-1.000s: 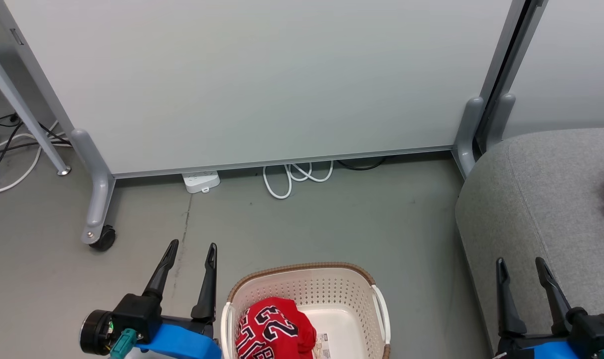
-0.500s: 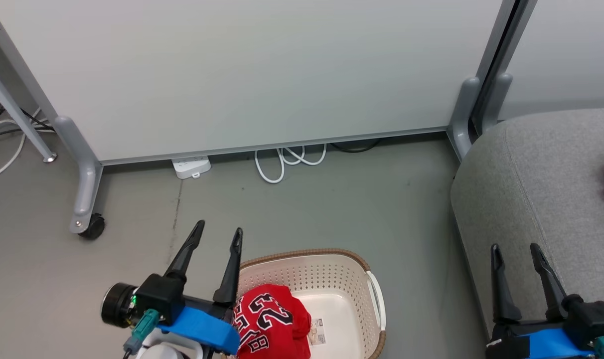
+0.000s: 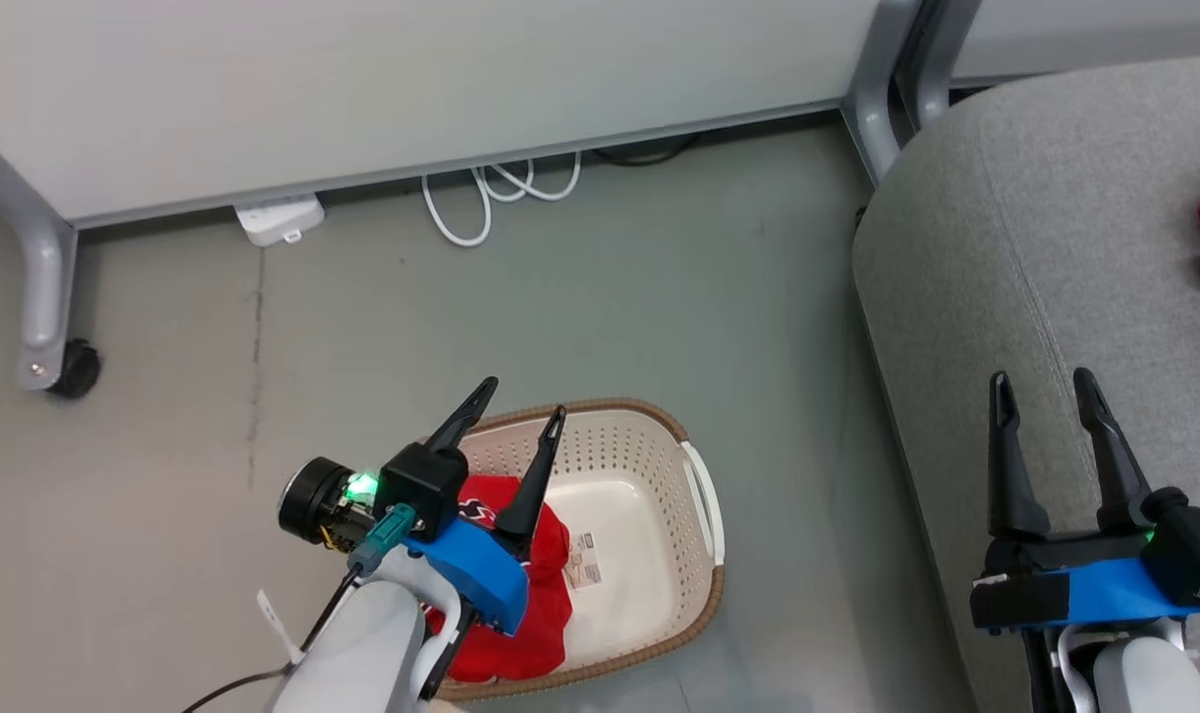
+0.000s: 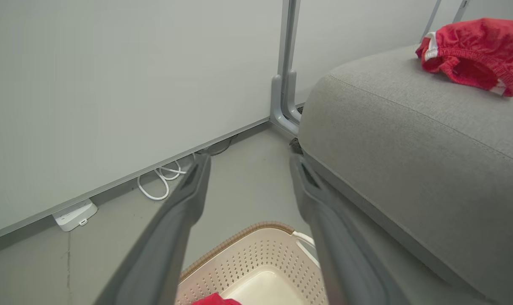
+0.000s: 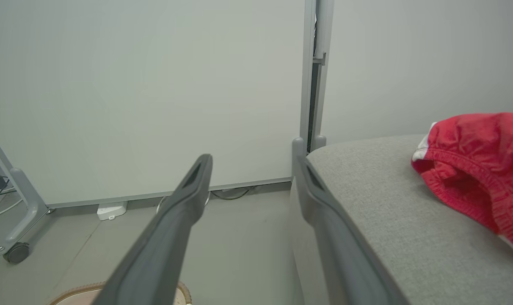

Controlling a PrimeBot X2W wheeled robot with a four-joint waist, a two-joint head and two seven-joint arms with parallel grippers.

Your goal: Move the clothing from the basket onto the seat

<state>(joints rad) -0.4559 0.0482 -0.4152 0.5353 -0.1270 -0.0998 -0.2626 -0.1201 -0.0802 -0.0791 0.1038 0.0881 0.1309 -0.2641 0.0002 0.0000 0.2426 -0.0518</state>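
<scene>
Work is half done: jersey (image 3: 552,584) in the basket (image 3: 620,446), red garment (image 4: 472,51) on the seat (image 3: 1055,248). Left gripper (image 3: 524,396) above the basket, right gripper (image 3: 1043,379) well apart from it: both spread.

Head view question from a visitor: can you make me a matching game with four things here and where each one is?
Things:
1. jersey
2. other red garment
3. left hand
4. white cable

Places:
A. on the seat
B. open, above the basket
C. on the floor by the wall panel
D. in the basket

Pairs: 1-D, 2-A, 3-B, 4-C.
</scene>
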